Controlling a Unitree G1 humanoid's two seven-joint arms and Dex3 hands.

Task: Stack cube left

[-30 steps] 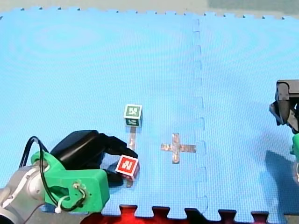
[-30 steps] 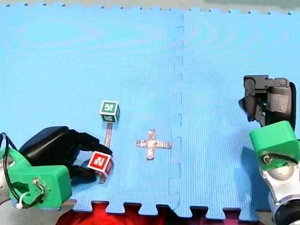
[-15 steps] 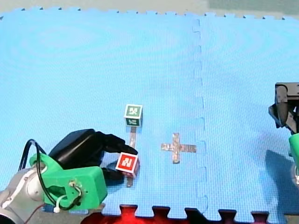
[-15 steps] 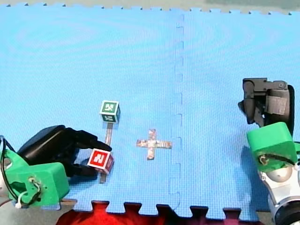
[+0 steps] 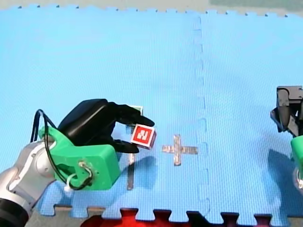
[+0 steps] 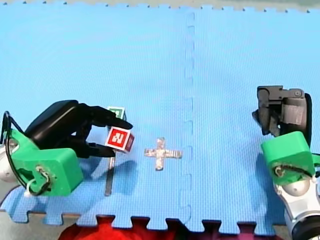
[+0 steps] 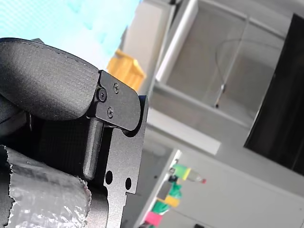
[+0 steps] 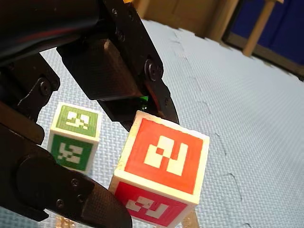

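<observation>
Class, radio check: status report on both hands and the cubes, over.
Left hand shut on red cube, held above the mat. Green cube just beside it, stack not yet made. Right hand at mat's right side, holding nothing.

The black left hand (image 5: pixel 102 124) and right hand (image 6: pixel 280 110) are mounted on green wrist blocks (image 5: pixel 87 158); a black cable (image 5: pixel 40 112) is attached.

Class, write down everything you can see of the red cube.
The red cube with white edges bears a white blocky pattern on each visible face and looks rigid. Tilted, it is pinched between the black fingers of the left hand, seemingly lifted off the blue foam mat, its shadow lying apart from it. It hangs beside the green patterned cube without touching it. The right hand is at the mat's right side.
</observation>
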